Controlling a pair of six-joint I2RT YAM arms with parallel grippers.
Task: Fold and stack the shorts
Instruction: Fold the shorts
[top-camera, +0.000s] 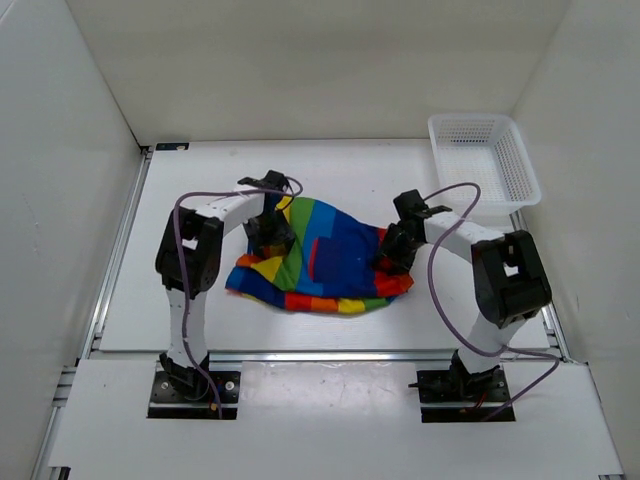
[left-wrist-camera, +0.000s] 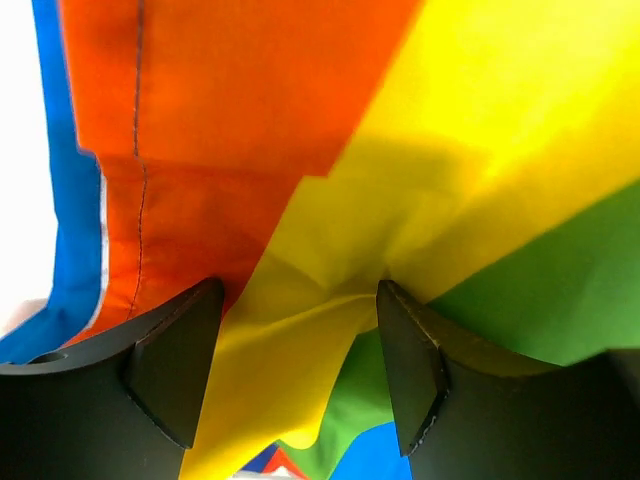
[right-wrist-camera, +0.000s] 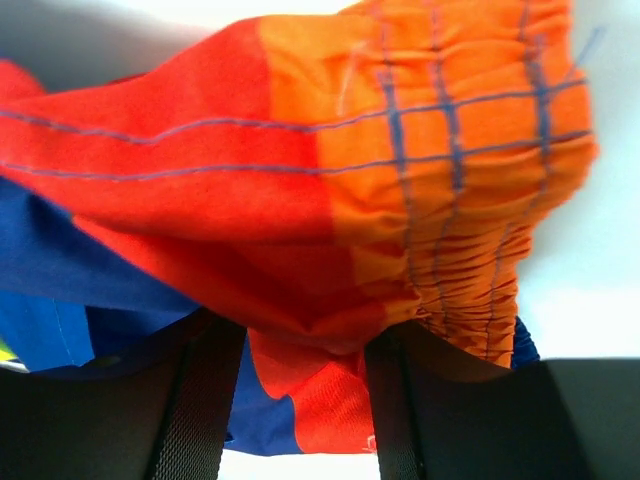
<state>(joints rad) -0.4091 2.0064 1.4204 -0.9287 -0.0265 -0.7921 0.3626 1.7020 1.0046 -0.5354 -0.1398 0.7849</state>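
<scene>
The rainbow-striped shorts (top-camera: 330, 262) lie bunched mid-table, stretched between my two grippers, with the dark blue pocket facing up. My left gripper (top-camera: 270, 235) is at their left end. In the left wrist view its jaws (left-wrist-camera: 300, 290) are opening around a fold of yellow and green fabric (left-wrist-camera: 300, 240), with orange cloth beyond. My right gripper (top-camera: 393, 252) is at their right end. In the right wrist view its jaws (right-wrist-camera: 300, 335) are opening around red fabric just under the gathered orange waistband (right-wrist-camera: 450, 140). White table shows beneath the cloth there.
A white mesh basket (top-camera: 485, 160) stands at the back right corner. White walls enclose the table on three sides. Metal rails run along the table's left, right and near edges.
</scene>
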